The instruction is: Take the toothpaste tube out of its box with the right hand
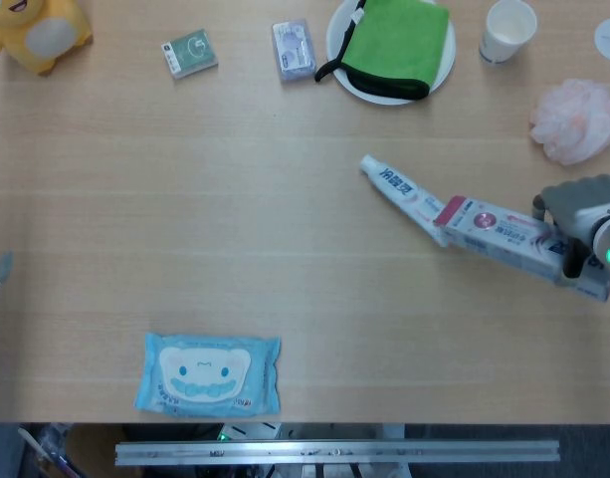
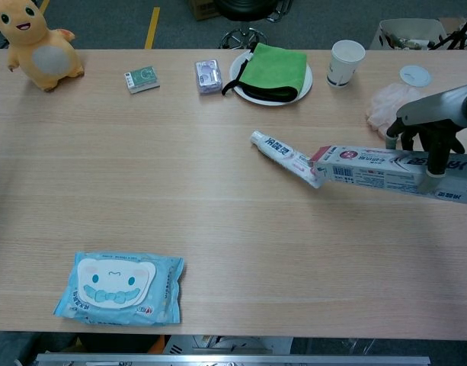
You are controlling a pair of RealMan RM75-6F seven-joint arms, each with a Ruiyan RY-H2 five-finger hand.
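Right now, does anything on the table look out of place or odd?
Only the toothpaste tube: it lies on the table, its tail end by the open end of its box, while the right hand holds the box's far end. Nothing looks spilled or damaged.

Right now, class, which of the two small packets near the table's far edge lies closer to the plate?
The purple packet lies right beside the plate with the green cloth; the green packet is further left, towards the yellow toy.
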